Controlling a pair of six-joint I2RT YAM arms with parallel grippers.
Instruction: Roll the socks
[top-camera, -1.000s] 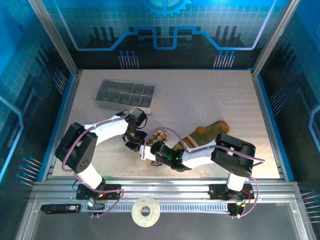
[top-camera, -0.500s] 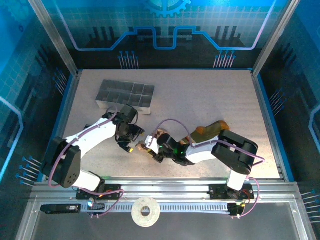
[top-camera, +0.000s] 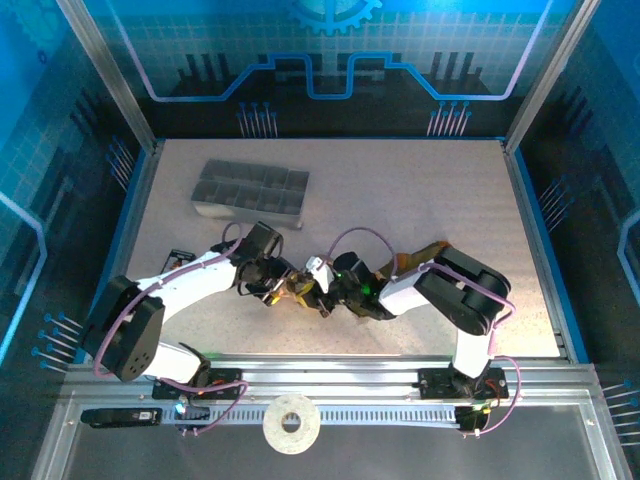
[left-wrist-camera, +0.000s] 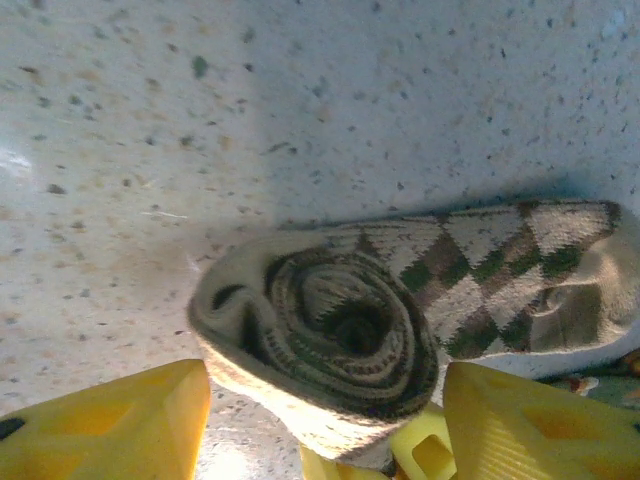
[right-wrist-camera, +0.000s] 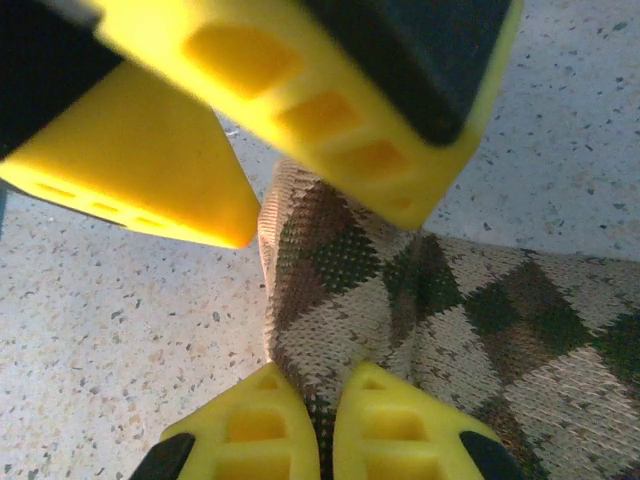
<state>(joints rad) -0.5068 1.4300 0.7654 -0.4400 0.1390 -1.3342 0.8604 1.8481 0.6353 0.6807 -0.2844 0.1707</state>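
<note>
The beige-and-brown checkered sock (left-wrist-camera: 340, 320) lies on the table, wound into a tight spiral at one end, its flat part trailing right. My left gripper (left-wrist-camera: 320, 430) is open, one yellow finger on either side of the roll's lower edge. My right gripper (right-wrist-camera: 325, 435) is shut on the checkered sock (right-wrist-camera: 400, 300), pinching a fold of its fabric, with the left fingers (right-wrist-camera: 140, 170) just beyond. In the top view both grippers meet at the roll (top-camera: 300, 287). The olive sock (top-camera: 428, 252) lies partly hidden under the right arm, its mustard toe showing.
A grey compartmented tray (top-camera: 250, 188) stands at the back left of the table. A white tape roll (top-camera: 291, 423) rests on the front rail. Blue enclosure walls ring the table, and bare tabletop stretches at the back right.
My left gripper has opened and shifted slightly nearer, now straddling the roll. My right gripper has stayed about in place with the checkered sock, and the right arm now covers more of the olive sock.
</note>
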